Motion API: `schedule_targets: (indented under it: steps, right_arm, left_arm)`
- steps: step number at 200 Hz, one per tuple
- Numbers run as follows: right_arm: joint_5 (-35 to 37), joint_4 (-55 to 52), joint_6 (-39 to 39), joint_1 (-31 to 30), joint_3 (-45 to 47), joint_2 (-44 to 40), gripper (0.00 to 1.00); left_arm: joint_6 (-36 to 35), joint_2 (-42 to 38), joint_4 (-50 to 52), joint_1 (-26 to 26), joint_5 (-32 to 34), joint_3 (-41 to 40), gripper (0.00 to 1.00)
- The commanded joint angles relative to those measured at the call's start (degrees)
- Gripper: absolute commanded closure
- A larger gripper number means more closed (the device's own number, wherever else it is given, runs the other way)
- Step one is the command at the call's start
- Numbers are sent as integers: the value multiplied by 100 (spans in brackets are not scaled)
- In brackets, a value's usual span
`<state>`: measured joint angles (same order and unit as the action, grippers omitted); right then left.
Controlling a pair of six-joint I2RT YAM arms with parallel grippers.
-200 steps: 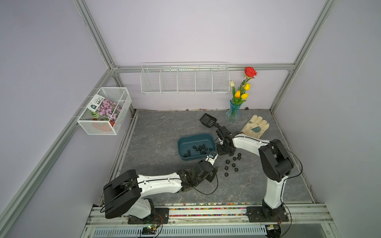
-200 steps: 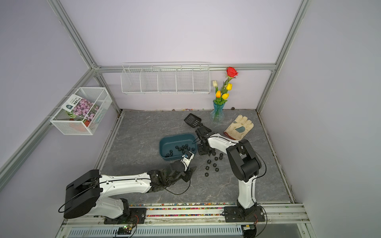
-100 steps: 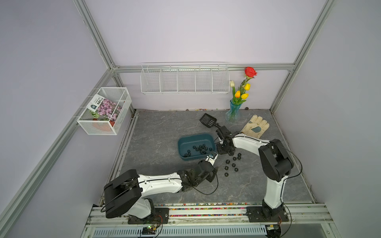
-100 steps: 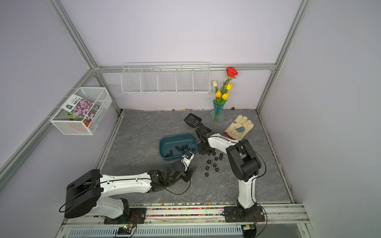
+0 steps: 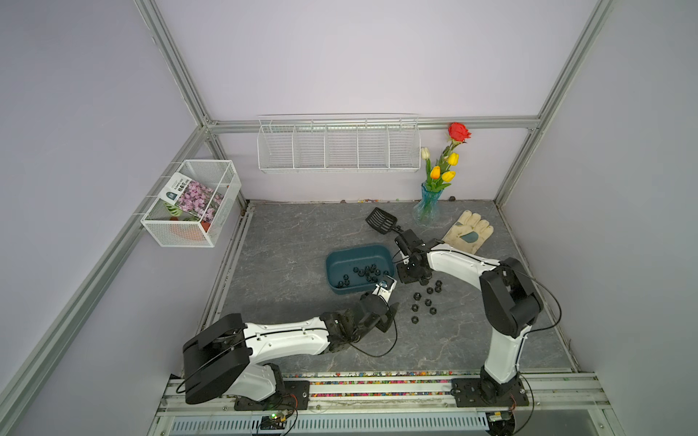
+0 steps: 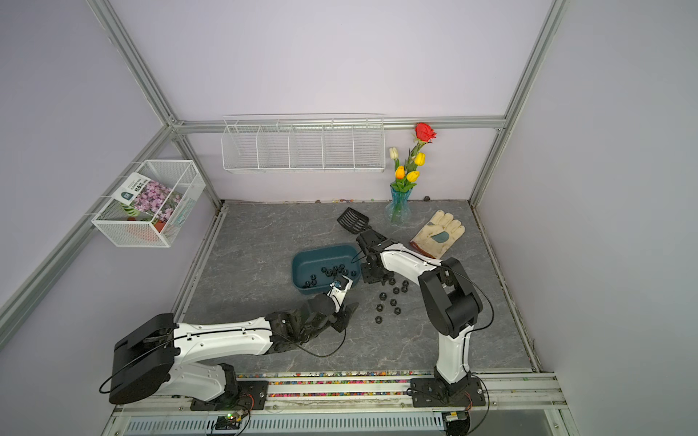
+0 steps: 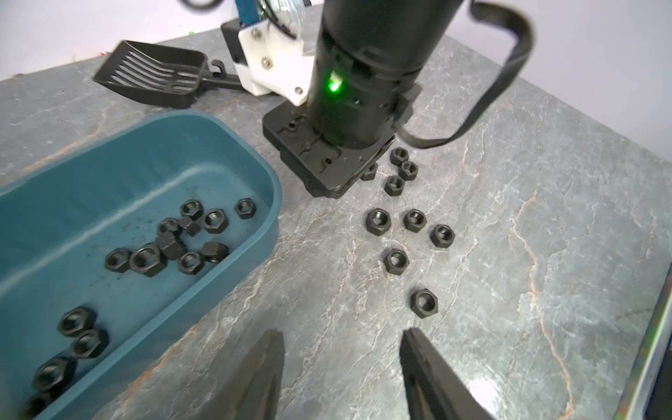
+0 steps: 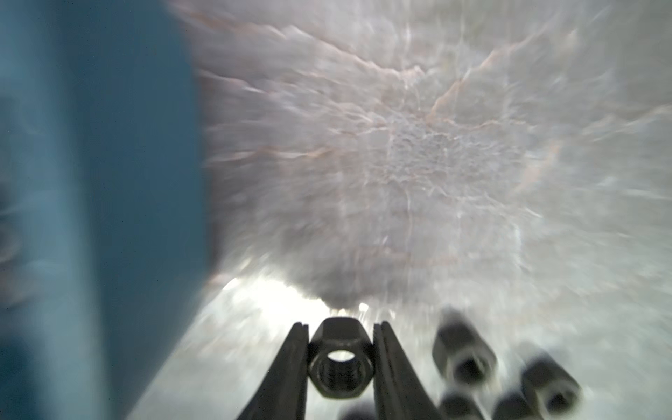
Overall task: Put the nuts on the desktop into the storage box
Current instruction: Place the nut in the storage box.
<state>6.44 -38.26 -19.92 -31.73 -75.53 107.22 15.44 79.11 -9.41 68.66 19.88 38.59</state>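
Right gripper (image 8: 341, 329) is squeezing one black nut (image 8: 340, 363) between its two fingers, clamped on the flat sides with the hole facing the wrist camera. It's hanging low over the tabletop (image 5: 287, 241), just beside the short end of the blue tub (image 5: 342, 260), right at the edge of the loose nuts (image 7: 414, 220). That wrist view is blurring a lot, so I can't tell if the nut is touching the stone or not.

Left gripper (image 7: 340, 343) is sitting with its fingers apart and nothing between them. It's pointing at the bare stone between the tub's near corner and the scattered bunch, well above the table.

About eight loose nuts are lying flat on the tabletop beside the tub, three of them huddling tight next to the right gripper. A dozen or so stored nuts (image 7: 145, 256) are lying inside the tub, most in one clump and a few down at the other end.

Further back a black scoop (image 5: 380, 221), a glove (image 5: 468, 232) and a vase of flowers (image 5: 427, 205) are sitting on the table, none of them touching the tub.
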Motion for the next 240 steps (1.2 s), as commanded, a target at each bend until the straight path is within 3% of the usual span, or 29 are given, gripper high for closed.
schedule_targets:
  steps: [1, 47, 123, 240]
  right_arm:
    - [196, -381, 67, -226, -335, -462, 79]
    - [221, -695, 142, -609, -1029, -281, 79]
    - [-114, -980, 252, -944, -2551, 1224, 79]
    - [-256, -1030, 270, -948, -3248, 2383, 79]
  left_arm:
    - [42, -223, -85, 19, 328, -212, 43]
    - [88, -654, -79, -162, 559, -550, 43]
    - [300, -1789, 134, -538, 692, -1229, 43]
    - [408, -1775, 137, -617, 741, -1450, 43]
